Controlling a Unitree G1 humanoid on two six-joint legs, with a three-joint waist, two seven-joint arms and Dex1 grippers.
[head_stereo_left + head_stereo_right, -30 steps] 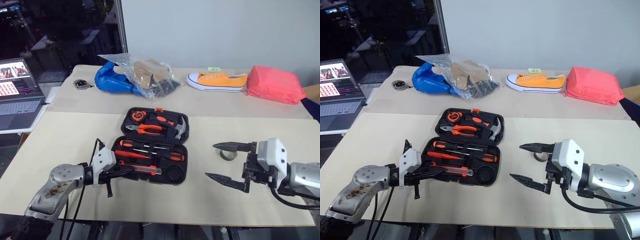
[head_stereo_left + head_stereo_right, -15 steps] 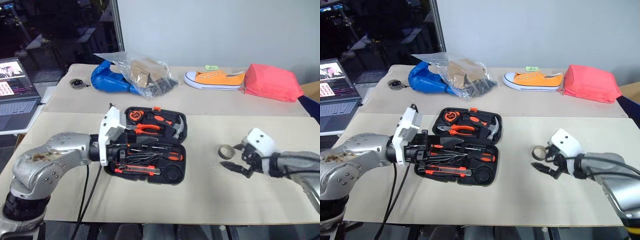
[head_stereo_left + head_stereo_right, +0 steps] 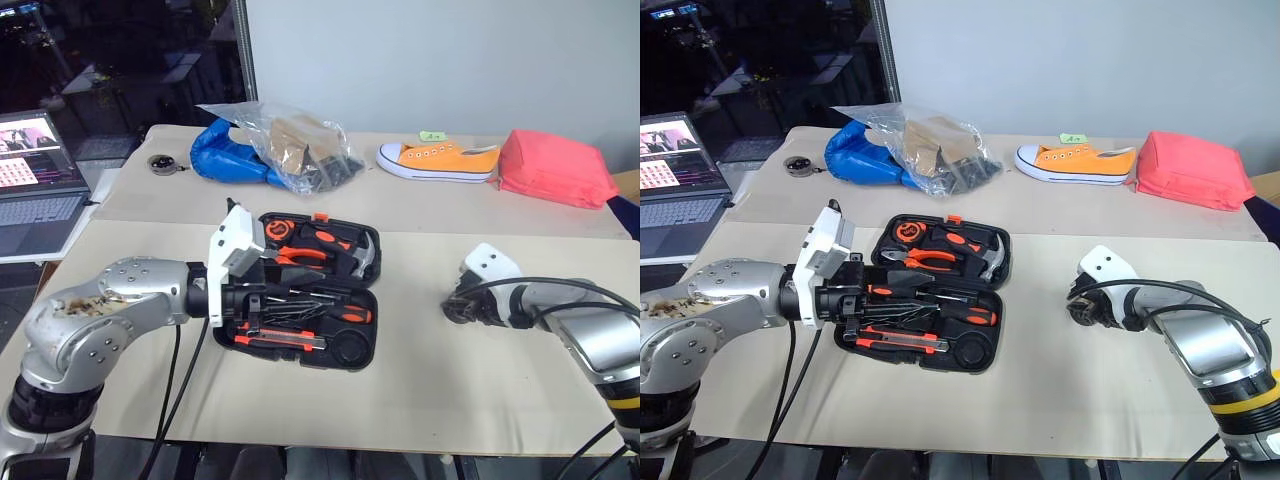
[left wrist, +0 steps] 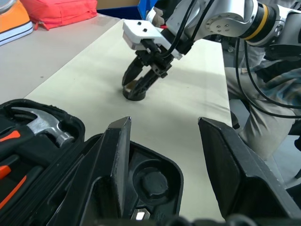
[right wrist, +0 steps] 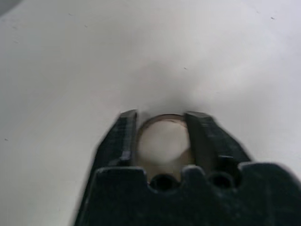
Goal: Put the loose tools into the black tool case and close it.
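The black tool case [image 3: 350,346] lies open in the middle of the table. Orange-and-black screwdrivers [image 3: 335,312] and a utility knife [image 3: 285,340] rest in its near half. The hammer [image 3: 362,256] and pliers [image 3: 305,256] sit in its far half. My left gripper [image 3: 270,304] hovers over the case's left end, open and empty, its fingers [image 4: 117,160] partly spread. To the right of the case, my right gripper [image 3: 458,308] reaches down to the tabletop. It is shut on the small beige tape roll [image 5: 162,141], which stays on the table [image 4: 135,93].
At the back stand a blue boxing glove, a clear plastic bag [image 3: 300,145], an orange shoe [image 3: 440,160] and a red pouch [image 3: 555,170]. A laptop [image 3: 35,180] sits at the far left, with a small round object [image 3: 162,163] near it.
My left gripper rose from the table in front of the case to above its left end and opened. My right gripper dropped onto the tape roll and closed on it.
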